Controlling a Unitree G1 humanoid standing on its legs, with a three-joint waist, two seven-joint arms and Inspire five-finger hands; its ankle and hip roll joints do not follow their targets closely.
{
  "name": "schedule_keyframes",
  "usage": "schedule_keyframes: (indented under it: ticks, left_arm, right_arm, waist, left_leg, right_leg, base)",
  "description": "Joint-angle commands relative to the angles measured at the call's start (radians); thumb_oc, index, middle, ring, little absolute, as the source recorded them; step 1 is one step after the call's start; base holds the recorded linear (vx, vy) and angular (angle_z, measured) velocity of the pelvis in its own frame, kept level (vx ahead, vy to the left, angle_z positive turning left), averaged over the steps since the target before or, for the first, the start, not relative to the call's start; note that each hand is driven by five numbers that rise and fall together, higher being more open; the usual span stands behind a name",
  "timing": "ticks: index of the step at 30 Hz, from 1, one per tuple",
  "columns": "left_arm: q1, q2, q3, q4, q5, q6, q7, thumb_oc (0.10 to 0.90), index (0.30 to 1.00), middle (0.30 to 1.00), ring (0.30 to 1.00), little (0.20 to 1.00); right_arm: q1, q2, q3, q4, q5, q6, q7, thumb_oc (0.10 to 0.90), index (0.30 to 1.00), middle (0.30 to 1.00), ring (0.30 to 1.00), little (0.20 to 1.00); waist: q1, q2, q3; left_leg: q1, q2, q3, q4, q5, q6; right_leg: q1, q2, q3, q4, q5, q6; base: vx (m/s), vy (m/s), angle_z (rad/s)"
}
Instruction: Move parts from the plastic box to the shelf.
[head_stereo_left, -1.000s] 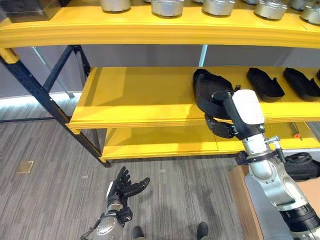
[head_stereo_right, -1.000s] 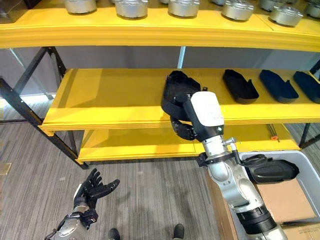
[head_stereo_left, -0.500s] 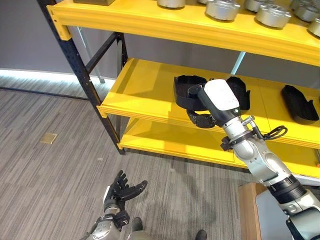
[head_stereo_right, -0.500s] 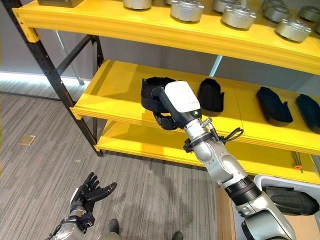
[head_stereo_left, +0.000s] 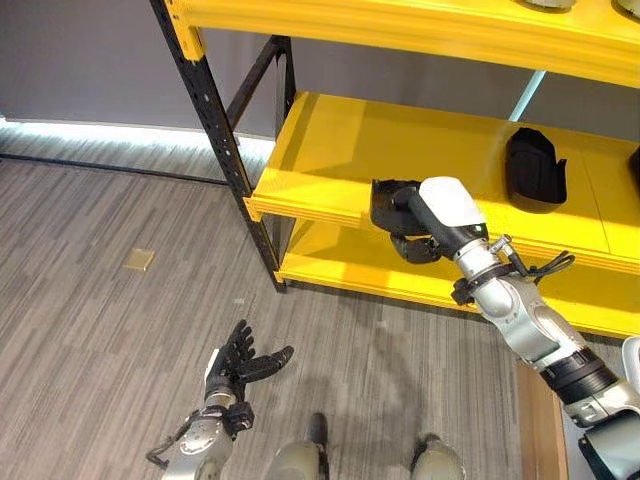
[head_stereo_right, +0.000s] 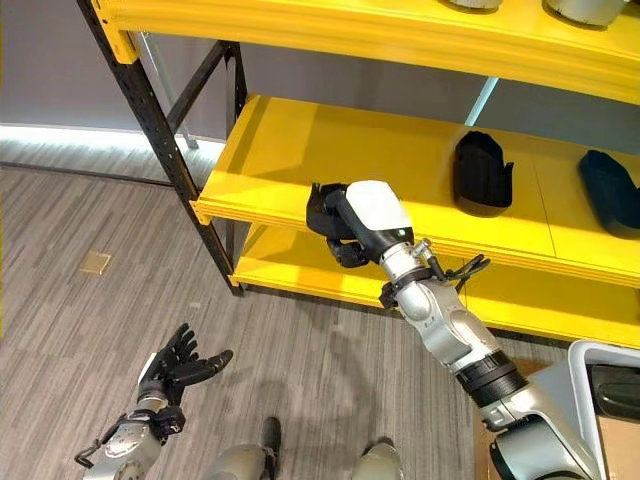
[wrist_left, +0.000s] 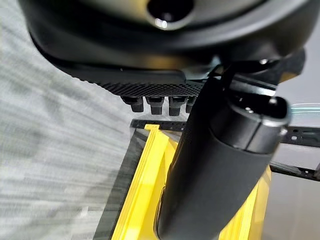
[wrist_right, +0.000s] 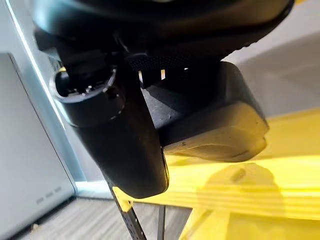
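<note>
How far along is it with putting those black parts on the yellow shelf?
At least two black parts already lie on the yellow shelf. The right hand holds another black part at the shelf's front edge, not yet released. One more sits in the plastic box. The left hand hangs open.

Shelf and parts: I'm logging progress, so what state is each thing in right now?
Held black part: gripped by the right robot hand, at the middle shelf's front edge.
Other black part: lying on that shelf.
Left robot hand: open, empty, low over the floor.
</note>
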Motion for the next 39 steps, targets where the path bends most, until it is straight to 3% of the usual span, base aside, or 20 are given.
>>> schedule_keyframes:
  ticks: [1, 3, 5, 11, 14, 18, 23, 32, 39]
  left_arm:
    - [-0.010, 0.035, 0.022, -0.102, 0.020, -0.092, -0.023, 0.900, 1.000, 1.000, 1.000, 1.000]
    - [-0.015, 0.029, 0.028, -0.090, 0.018, -0.093, -0.015, 0.900, 1.000, 1.000, 1.000, 1.000]
    - [-0.002, 0.011, 0.038, -0.093, 0.007, -0.093, -0.011, 0.900, 1.000, 1.000, 1.000, 1.000]
    - [0.032, -0.001, 0.055, -0.107, -0.010, -0.088, -0.007, 0.900, 1.000, 1.000, 1.000, 1.000]
    - [0.047, -0.009, 0.064, -0.109, -0.027, -0.087, -0.008, 0.900, 1.000, 1.000, 1.000, 1.000]
    - [0.058, -0.014, 0.067, -0.107, -0.043, -0.087, -0.003, 0.900, 1.000, 1.000, 1.000, 1.000]
    - [0.063, -0.019, 0.062, -0.110, -0.049, -0.089, 0.000, 0.900, 1.000, 1.000, 1.000, 1.000]
    - [0.063, -0.016, 0.059, -0.129, -0.037, -0.093, 0.003, 0.900, 1.000, 1.000, 1.000, 1.000]
    - [0.057, -0.005, 0.059, -0.135, -0.040, -0.103, -0.004, 0.900, 1.000, 1.000, 1.000, 1.000]
  right_arm:
    - [-0.205, -0.008, -0.088, -0.069, 0.008, -0.032, -0.085, 0.400, 0.300, 0.300, 0.300, 0.300]
    - [-0.186, -0.009, -0.101, -0.090, -0.009, -0.034, -0.081, 0.400, 0.300, 0.300, 0.300, 0.300]
    - [-0.156, 0.002, -0.116, -0.101, -0.011, -0.041, -0.075, 0.400, 0.300, 0.300, 0.300, 0.300]
    - [-0.161, 0.006, -0.112, -0.120, 0.010, -0.053, -0.073, 0.400, 0.300, 0.300, 0.300, 0.300]
    - [-0.195, -0.011, -0.093, -0.123, 0.013, -0.056, -0.080, 0.400, 0.300, 0.300, 0.300, 0.300]
    - [-0.233, -0.030, -0.079, -0.113, 0.019, -0.052, -0.092, 0.400, 0.300, 0.300, 0.300, 0.300]
    - [-0.265, -0.043, -0.059, -0.107, 0.010, -0.048, -0.105, 0.400, 0.300, 0.300, 0.300, 0.300]
    - [-0.359, -0.032, -0.004, -0.106, 0.010, -0.058, -0.105, 0.400, 0.300, 0.300, 0.300, 0.300]
    - [-0.524, -0.043, 0.097, -0.064, 0.093, -0.076, -0.092, 0.400, 0.300, 0.300, 0.300, 0.300]
  waist:
    - [0.000, -0.033, -0.031]
    - [-0.003, -0.056, -0.036]
    - [-0.010, -0.063, -0.060]
    - [-0.020, -0.036, -0.080]
    - [-0.020, -0.023, -0.095]
    - [-0.018, -0.008, -0.108]
    - [-0.013, 0.004, -0.115]
    - [-0.017, 0.006, -0.126]
    - [-0.013, 0.004, -0.137]
  left_leg:
    - [0.061, 0.070, -0.046, 0.097, -0.159, -0.082]
    - [0.063, 0.089, -0.060, 0.134, -0.186, -0.107]
    - [0.082, 0.125, -0.070, 0.125, -0.181, -0.130]
    - [0.126, 0.213, -0.087, 0.046, -0.129, -0.171]
    - [0.134, 0.280, -0.094, -0.013, -0.066, -0.192]
    - [0.130, 0.319, -0.100, -0.050, -0.005, -0.203]
    - [0.124, 0.340, -0.105, -0.058, 0.035, -0.208]
    - [0.147, 0.337, -0.097, -0.046, 0.036, -0.204]
    - [0.143, 0.365, -0.098, 0.006, 0.142, -0.222]
  right_leg:
    - [0.063, -0.061, 0.040, -0.096, 0.133, 0.049]
    - [0.072, -0.064, 0.096, -0.120, 0.138, 0.060]
    - [0.087, -0.036, 0.093, -0.097, 0.108, 0.062]
    - [0.081, 0.028, 0.046, -0.003, 0.006, 0.033]
    - [0.055, 0.075, 0.016, 0.060, -0.058, 0.010]
    - [0.025, 0.109, -0.004, 0.116, -0.103, -0.010]
    - [-0.001, 0.132, -0.014, 0.166, -0.134, -0.029]
    - [-0.027, 0.152, 0.018, 0.213, -0.156, -0.044]
    - [-0.004, 0.201, 0.021, 0.206, -0.195, -0.090]
  base:
    - [0.12, -0.176, 0.35]
    - [0.18, -0.351, 0.48]
    - [0.19, -0.403, 0.41]
    - [0.09, -0.244, 0.10]
    - [0.07, -0.307, 0.12]
    - [0.05, -0.247, 0.17]
    - [0.04, -0.160, 0.08]
    - [0.03, -0.063, -0.01]
    - [0.00, -0.111, -0.05]
